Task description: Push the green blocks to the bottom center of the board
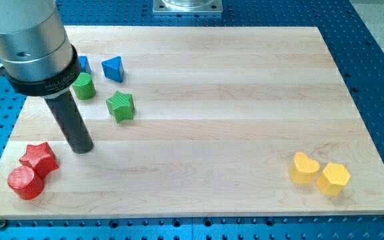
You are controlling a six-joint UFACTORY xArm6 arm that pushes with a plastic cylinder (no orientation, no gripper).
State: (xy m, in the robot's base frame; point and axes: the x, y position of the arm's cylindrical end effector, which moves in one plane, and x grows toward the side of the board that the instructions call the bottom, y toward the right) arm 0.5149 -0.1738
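Note:
A green cylinder [83, 87] stands near the view's top left of the wooden board [212, 133]. A green star-shaped block [121, 106] lies just right of and below it. My tip [82, 149] rests on the board below the green cylinder and to the lower left of the green star, touching neither. The rod rises up-left into the arm's grey housing, which hides part of the board's top left corner.
A blue triangular block [113, 68] sits above the green star; another blue block [83, 64] is partly hidden by the arm. A red star [39, 158] and red cylinder [25, 183] lie at bottom left. A yellow heart [304, 167] and yellow hexagon [333, 178] lie at bottom right.

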